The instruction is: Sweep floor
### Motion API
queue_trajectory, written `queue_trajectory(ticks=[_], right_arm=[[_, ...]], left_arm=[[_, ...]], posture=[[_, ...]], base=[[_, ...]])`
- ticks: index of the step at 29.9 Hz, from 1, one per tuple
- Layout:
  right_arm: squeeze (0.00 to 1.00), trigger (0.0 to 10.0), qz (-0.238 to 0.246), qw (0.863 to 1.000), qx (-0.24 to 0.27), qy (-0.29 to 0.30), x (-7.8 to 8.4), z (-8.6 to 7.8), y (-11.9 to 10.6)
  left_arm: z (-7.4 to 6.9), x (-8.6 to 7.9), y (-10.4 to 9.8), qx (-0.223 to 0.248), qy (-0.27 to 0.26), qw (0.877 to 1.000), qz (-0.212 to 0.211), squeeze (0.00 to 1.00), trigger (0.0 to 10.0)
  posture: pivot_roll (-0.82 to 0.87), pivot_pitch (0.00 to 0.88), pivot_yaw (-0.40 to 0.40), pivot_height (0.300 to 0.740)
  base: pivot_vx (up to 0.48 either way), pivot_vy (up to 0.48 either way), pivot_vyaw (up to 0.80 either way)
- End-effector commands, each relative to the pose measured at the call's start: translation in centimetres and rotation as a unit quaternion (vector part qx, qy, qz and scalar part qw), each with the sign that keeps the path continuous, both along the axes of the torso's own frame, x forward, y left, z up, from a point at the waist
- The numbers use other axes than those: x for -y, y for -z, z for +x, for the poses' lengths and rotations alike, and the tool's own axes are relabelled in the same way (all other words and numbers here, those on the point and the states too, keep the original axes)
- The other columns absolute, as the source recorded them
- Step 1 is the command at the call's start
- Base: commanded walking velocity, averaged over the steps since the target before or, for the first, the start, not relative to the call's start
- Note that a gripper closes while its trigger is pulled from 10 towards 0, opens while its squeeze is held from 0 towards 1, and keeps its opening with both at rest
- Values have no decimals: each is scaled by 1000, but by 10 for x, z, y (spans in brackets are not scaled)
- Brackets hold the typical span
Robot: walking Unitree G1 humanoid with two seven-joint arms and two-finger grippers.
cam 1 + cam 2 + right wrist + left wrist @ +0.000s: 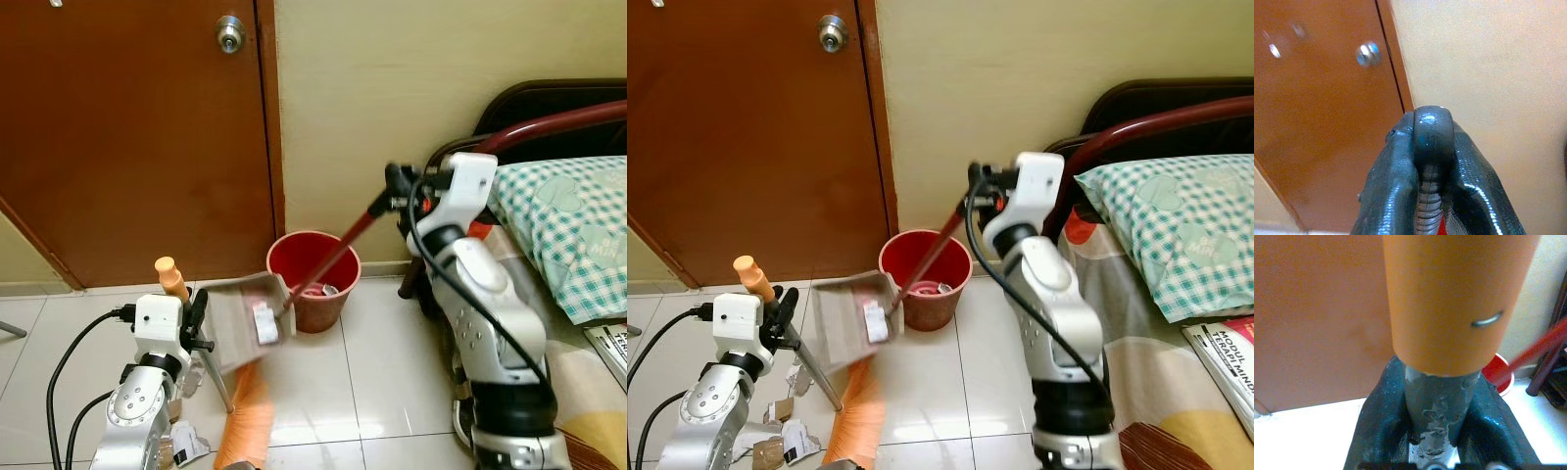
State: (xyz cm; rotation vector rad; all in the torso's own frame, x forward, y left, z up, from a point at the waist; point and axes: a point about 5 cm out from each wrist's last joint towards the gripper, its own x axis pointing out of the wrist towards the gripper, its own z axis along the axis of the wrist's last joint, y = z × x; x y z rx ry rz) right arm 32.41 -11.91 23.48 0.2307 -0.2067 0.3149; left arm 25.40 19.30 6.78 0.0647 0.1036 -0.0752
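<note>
The brown door point(137, 137) fills the upper left; the red bin point(313, 279) stands on the floor at its 4 o'clock. The right claw point(397, 188) is clamped on the red-shafted dustpan point(245, 318), tilted at the bin's 9 o'clock rim. The left claw point(196, 318) is clamped on the orange-capped broom handle point(171, 277), bristles point(250, 421) at the dustpan's 6 o'clock.

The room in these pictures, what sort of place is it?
Most likely a bedroom in a home: a bed with a checked pillow stands at the robot's right, beside a brown wooden door and a tiled floor.
</note>
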Motion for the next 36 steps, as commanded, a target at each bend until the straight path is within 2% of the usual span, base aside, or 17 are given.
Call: queue_trajectory(ticks=[1, 2, 4, 5, 7, 11, 12, 16, 18, 23, 30, 32, 36], right_arm=[[0, 10000, 19, 997, 70, 4, 5, -2, -33], [0, 10000, 20, 996, 90, 12, 8, 2, -45], [0, 10000, 20, 995, 97, 14, 8, 3, -49], [0, 10000, 11, 992, 122, 25, 12, 6, -60], [0, 10000, 0, 989, 141, 34, 14, 7, -69], [0, 10000, -71, 975, 202, 52, 13, 8, -85], [0, 10000, -106, 969, 219, 52, 8, 7, -86], [0, 10000, -150, 958, 241, 51, 0, 4, -80], [0, 10000, -199, 941, 269, 46, -9, -1, -74], [0, 10000, -243, 926, 288, 10, -23, -7, -59], [0, 10000, -259, 919, 296, -19, -28, -7, -52], [0, 10000, -298, 910, 274, -91, -37, -7, -37], [0, 10000, -303, 912, 252, -115, -38, -7, -27]], left_arm=[[-4, -1, 10, -30, 1, 999, 12, 0, 10000], [-3, 1, 11, -31, 3, 999, 11, 0, 10000], [-3, 2, 11, -31, 3, 999, 10, 0, 10000], [-3, 3, 11, -31, 5, 999, 9, 0, 10000], [-3, 4, 10, -30, 6, 999, 7, 0, 10000], [-2, 5, 10, -30, 8, 999, 6, 0, 10000], [-2, 5, 10, -30, 8, 1000, 6, 0, 10000], [-2, 6, 9, -29, 8, 1000, 5, 0, 10000], [-2, 6, 9, -29, 8, 1000, 5, 0, 10000], [-1, 7, 9, -29, 11, 1000, 5, 0, 10000], [0, 8, 9, -28, 13, 1000, 6, 0, 10000], [2, 11, 9, -27, 15, 1000, 4, 0, 10000], [3, 13, 9, -26, 16, 1000, 2, 0, 10000]], posture=[[46, 117, 0, 740], [46, 117, 0, 740], [46, 117, 0, 740], [45, 122, 1, 740], [45, 125, 2, 740], [47, 126, 1, 740], [50, 126, -1, 740], [51, 126, -3, 740], [51, 126, -3, 740], [51, 128, -3, 740], [47, 124, -4, 740], [42, 123, -8, 740], [40, 123, -11, 740]], base=[[0, 0, 0], [0, 0, 0], [0, 0, 0], [0, 0, 0], [0, 0, 0], [0, 0, 0], [0, 0, 0], [0, 0, 0], [0, 0, 0], [0, 0, 0], [0, 0, 0], [0, 0, 0], [0, 0, 0]])
